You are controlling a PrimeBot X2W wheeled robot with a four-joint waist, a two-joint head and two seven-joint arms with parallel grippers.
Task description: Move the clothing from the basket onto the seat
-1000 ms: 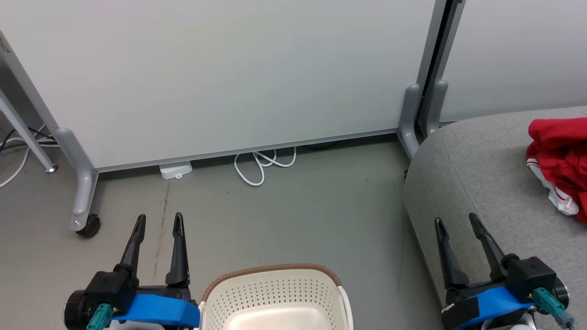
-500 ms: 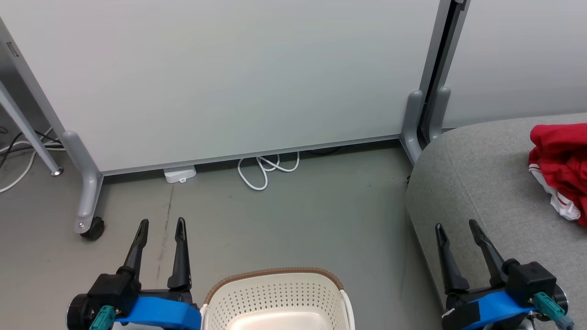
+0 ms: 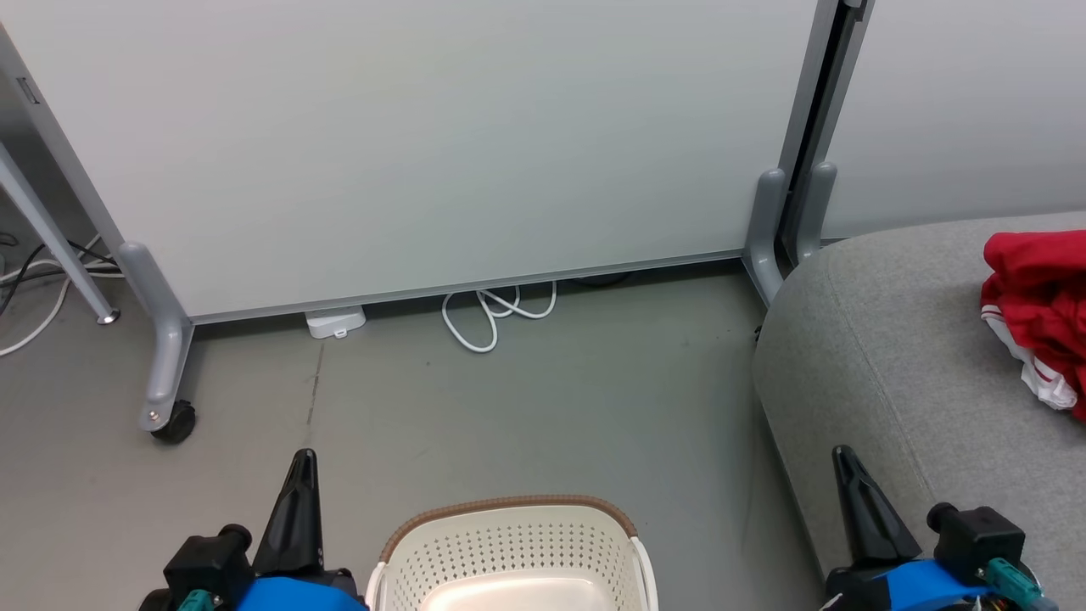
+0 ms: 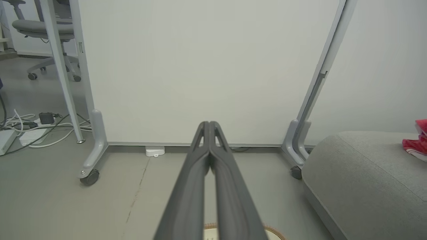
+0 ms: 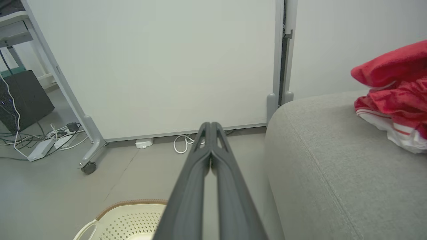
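So since half a second back, both your grippers closed up and sat lower in the head view. The left gripper and the right gripper each had their two fingers pressed together tip to tip with nothing caught between them, and both wrist views backed that up. The clothing was a red heap with white trim lying on the seat, at the right edge of the head view and well apart from either gripper. The basket sat on the grey floor between your two arms, near the seat's rounded corner, and the bit of its bottom you could see was bare cream plastic. Beyond it, a loop of white cable lay at the foot of the white partition.
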